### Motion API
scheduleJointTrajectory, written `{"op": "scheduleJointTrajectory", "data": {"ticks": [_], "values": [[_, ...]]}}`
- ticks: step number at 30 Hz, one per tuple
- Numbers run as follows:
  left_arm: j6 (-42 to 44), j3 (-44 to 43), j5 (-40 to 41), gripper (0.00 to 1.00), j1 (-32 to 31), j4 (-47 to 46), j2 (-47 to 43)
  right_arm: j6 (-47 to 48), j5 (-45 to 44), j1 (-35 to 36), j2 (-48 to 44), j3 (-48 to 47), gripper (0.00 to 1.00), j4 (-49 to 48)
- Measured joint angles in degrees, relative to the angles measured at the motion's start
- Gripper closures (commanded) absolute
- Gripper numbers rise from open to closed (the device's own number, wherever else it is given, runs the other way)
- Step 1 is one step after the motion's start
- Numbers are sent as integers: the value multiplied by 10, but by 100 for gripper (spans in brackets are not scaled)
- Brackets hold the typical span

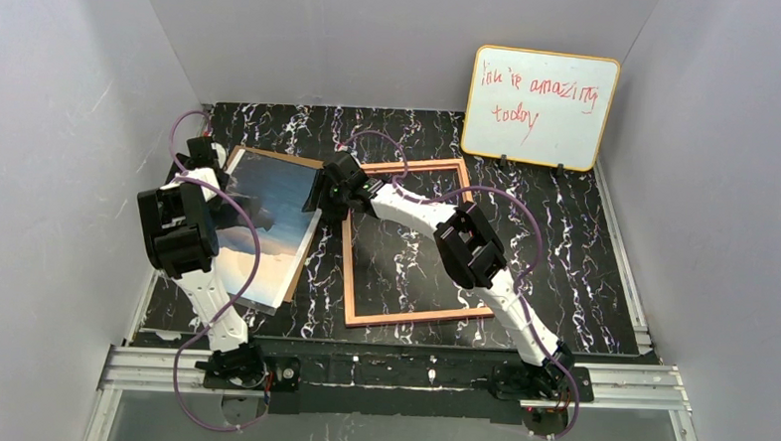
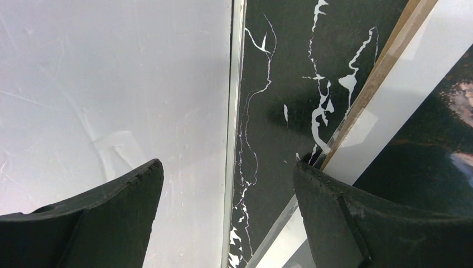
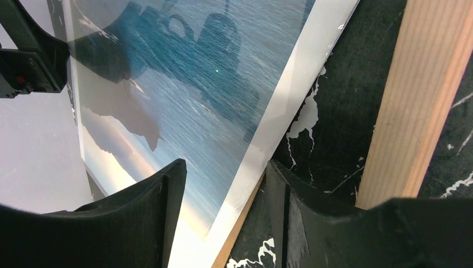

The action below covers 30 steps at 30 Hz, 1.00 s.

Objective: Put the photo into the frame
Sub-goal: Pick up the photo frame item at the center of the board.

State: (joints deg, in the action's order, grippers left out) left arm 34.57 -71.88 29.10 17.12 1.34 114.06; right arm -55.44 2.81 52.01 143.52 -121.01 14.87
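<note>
The photo (image 1: 267,220), blue sea and pale sky, lies face up on a brown backing board (image 1: 270,156) at the left of the table. The frame (image 1: 350,268) lies flat beside it to the right, orange-tan side up, with the black marble showing through it. My left gripper (image 1: 208,163) is open at the photo's left edge; its right finger (image 2: 334,195) sits at the board's edge (image 2: 385,61). My right gripper (image 3: 226,164) is open astride the photo's (image 3: 212,95) right edge, one finger over the print, the other over the table next to the frame's bar (image 3: 424,100).
A yellow-edged whiteboard (image 1: 541,108) with red writing leans against the back wall at the right. The grey left wall (image 2: 111,84) stands close beside my left gripper. A metal rail (image 1: 400,375) runs along the near edge by the arm bases.
</note>
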Motion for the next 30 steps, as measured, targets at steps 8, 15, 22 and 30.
{"op": "scheduleJointTrajectory", "data": {"ticks": [8, 15, 22, 30], "values": [[6, 2, 3, 14, 0, -1, 0, 7, 3, 3, -3, -1, 38, -8], [9, 3, 6, 14, 1, -2, 0, 8, 7, 9, -8, -5, 39, -14], [11, 5, 7, 14, 1, -4, 0, 5, 18, 10, -23, -5, 38, -16], [14, 5, 7, 15, 1, -5, 0, 1, 21, 17, -51, -19, 39, -17]]}}
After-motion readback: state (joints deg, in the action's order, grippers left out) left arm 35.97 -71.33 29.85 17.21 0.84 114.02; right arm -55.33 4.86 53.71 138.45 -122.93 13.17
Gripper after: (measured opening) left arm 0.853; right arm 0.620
